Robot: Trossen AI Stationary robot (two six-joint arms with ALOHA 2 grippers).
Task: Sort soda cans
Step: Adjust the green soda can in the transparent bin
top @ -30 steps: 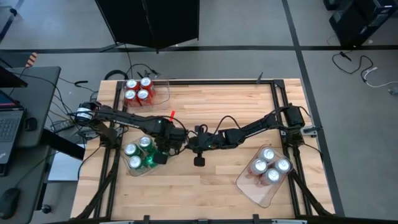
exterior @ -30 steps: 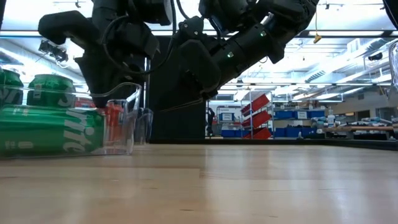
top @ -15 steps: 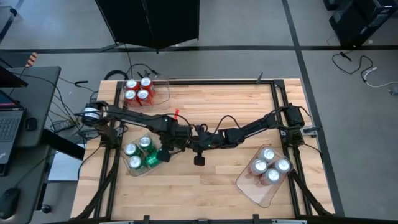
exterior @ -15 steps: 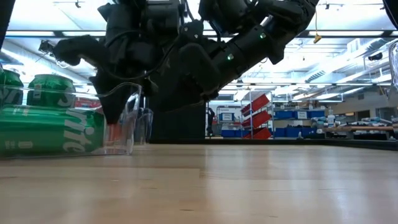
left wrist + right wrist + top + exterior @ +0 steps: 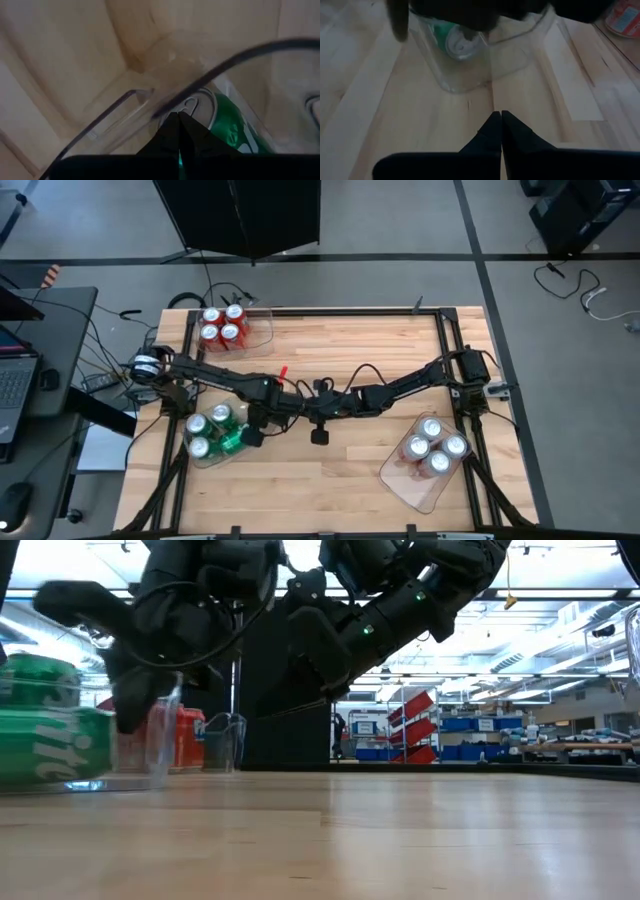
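Four green cans sat in their tray, one toppled, both grippers closed, empty.

Both arms meet mid-table, left gripper and right gripper fingers closed.

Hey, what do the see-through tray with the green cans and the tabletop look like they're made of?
The clear rectangular tray looks like thin glossy plastic: the green soda cans show through its walls. The tabletop looks like pale wood with a smooth finish, with visible plank seams and grain.
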